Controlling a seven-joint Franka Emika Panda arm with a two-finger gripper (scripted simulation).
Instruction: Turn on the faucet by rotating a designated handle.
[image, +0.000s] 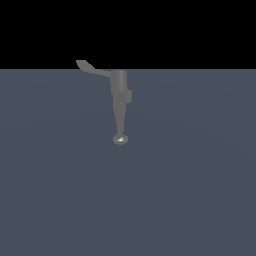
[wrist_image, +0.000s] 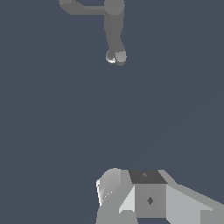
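Note:
The grey faucet (image: 119, 92) stands upright on the dark floor in the middle of the exterior view. Its tapering spout runs toward the camera and ends in a rounded tip (image: 120, 139). The thin handle (image: 90, 67) branches from the body's top toward the exterior view's left, with its paddle end slightly upturned. The wrist view shows the faucet (wrist_image: 113, 26), its handle (wrist_image: 83, 8) and the spout tip (wrist_image: 116, 57) at a distance. Pale blocky parts of my gripper (wrist_image: 131, 192) show at the frame's edge, well apart from the faucet. How its jaws stand is not visible. The arm does not appear in the exterior view.
A flat blue-grey floor (image: 190, 190) stretches around the faucet on every side, under a black background.

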